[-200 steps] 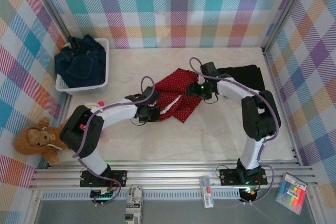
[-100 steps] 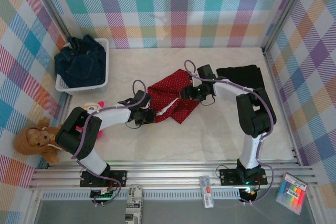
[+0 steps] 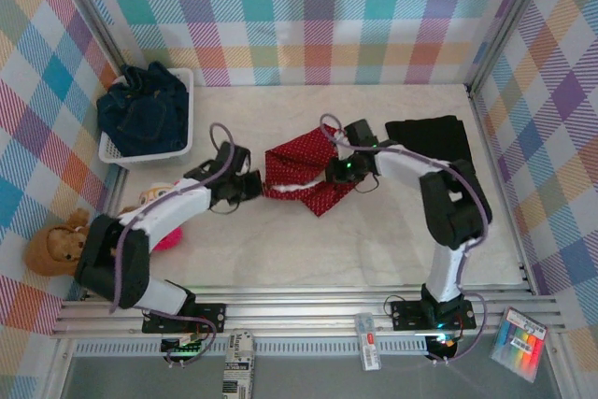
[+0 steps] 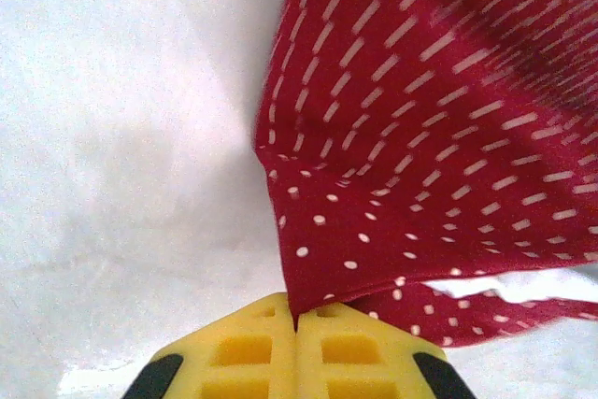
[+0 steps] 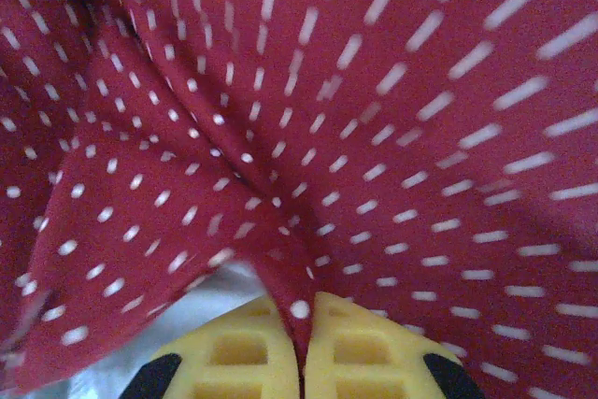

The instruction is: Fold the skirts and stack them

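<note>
The red dotted skirt (image 3: 304, 173) lies spread in the middle of the table. My left gripper (image 3: 254, 184) is shut on its left edge; the left wrist view has the red cloth (image 4: 420, 137) pinched between the yellow fingers (image 4: 252, 352). My right gripper (image 3: 338, 172) is shut on the skirt's right side, a fold of the red cloth (image 5: 280, 137) clamped between its yellow pads (image 5: 355, 343). A black skirt (image 3: 432, 137) lies flat at the back right. Dark blue denim skirts (image 3: 142, 109) are heaped in the basket.
The white mesh basket (image 3: 177, 142) stands at the back left corner. A brown plush toy (image 3: 54, 248) and a pink one (image 3: 166, 236) lie at the left edge, next to my left arm. Checked walls close the table on three sides.
My left gripper has pulled the skirt's left edge further left. My right gripper has moved left over the skirt and shut on a fold of it.
</note>
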### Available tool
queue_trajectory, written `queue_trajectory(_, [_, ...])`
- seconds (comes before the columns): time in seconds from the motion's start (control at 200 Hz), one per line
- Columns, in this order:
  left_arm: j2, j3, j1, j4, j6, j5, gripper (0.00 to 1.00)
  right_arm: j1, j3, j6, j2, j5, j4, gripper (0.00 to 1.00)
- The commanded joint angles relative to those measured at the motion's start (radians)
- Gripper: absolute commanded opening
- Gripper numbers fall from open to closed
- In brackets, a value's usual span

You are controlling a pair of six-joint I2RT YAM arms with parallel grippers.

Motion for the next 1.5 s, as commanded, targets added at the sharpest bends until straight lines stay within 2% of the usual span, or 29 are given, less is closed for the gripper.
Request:
queue_trajectory(0.0, [-0.093, 0.199, 0.006, -0.146, 0.071, -0.081, 0.00, -0.028, 0.082, -0.002, -0.151, 0.166, -0.039, 0.00])
queue_trajectory(0.1, [-0.083, 0.319, 0.006, -0.230, 0.101, -0.086, 0.00, -0.025, 0.130, -0.067, -0.211, 0.163, -0.070, 0.00])
queue_trajectory(0.185, [-0.073, 0.306, 0.005, -0.231, 0.118, -0.110, 0.00, -0.003, 0.132, -0.189, -0.216, 0.118, -0.101, 0.01])
queue_trajectory(0.225, [-0.063, 0.273, 0.005, -0.231, 0.119, -0.144, 0.00, 0.004, 0.124, -0.260, -0.199, 0.060, -0.136, 0.10])
queue_trajectory(0.27, [-0.045, 0.236, 0.007, -0.241, 0.120, -0.179, 0.00, 0.007, 0.118, -0.299, -0.173, 0.006, -0.188, 0.32])
queue_trajectory(0.3, [-0.034, 0.218, 0.009, -0.247, 0.118, -0.189, 0.00, 0.006, 0.108, -0.299, -0.160, -0.011, -0.208, 0.48])
queue_trajectory(0.37, [-0.025, 0.178, 0.009, -0.243, 0.108, -0.179, 0.00, 0.000, 0.069, -0.252, -0.162, -0.021, -0.196, 0.68])
queue_trajectory(0.405, [-0.026, 0.159, 0.009, -0.232, 0.101, -0.168, 0.00, -0.006, 0.045, -0.218, -0.173, -0.037, -0.169, 0.73])
queue_trajectory(0.53, [-0.023, 0.123, 0.009, -0.214, 0.071, -0.152, 0.00, -0.025, -0.032, -0.100, -0.200, -0.053, -0.110, 0.76])
queue_trajectory(0.565, [-0.021, 0.119, 0.009, -0.213, 0.067, -0.150, 0.00, -0.024, -0.048, -0.077, -0.194, -0.058, -0.111, 0.83])
queue_trajectory(0.59, [-0.020, 0.116, 0.010, -0.213, 0.066, -0.151, 0.00, -0.024, -0.059, -0.059, -0.188, -0.065, -0.115, 0.92])
queue_trajectory(0.615, [-0.020, 0.114, 0.009, -0.213, 0.066, -0.153, 0.00, -0.023, -0.070, -0.039, -0.182, -0.066, -0.119, 0.94])
queue_trajectory(0.76, [-0.027, 0.104, 0.014, -0.217, 0.071, -0.171, 0.00, -0.022, -0.124, 0.078, -0.154, -0.044, -0.084, 0.89])
queue_trajectory(0.84, [-0.028, 0.100, 0.018, -0.208, 0.069, -0.164, 0.00, -0.021, -0.126, 0.083, -0.139, -0.077, -0.039, 0.74])
queue_trajectory(0.935, [-0.024, 0.098, 0.022, -0.205, 0.067, -0.164, 0.00, -0.020, -0.088, 0.106, -0.091, -0.008, -0.057, 0.52])
queue_trajectory(1.055, [-0.021, 0.097, 0.026, -0.206, 0.062, -0.161, 0.00, -0.019, -0.024, 0.179, -0.027, 0.003, -0.095, 0.37])
queue_trajectory(1.165, [-0.021, 0.094, 0.030, -0.202, 0.057, -0.161, 0.00, -0.010, 0.002, 0.188, 0.020, -0.001, -0.087, 0.32])
queue_trajectory(1.495, [-0.008, 0.094, 0.034, -0.197, 0.050, -0.145, 0.00, 0.009, 0.015, 0.198, 0.092, -0.139, -0.041, 0.31])
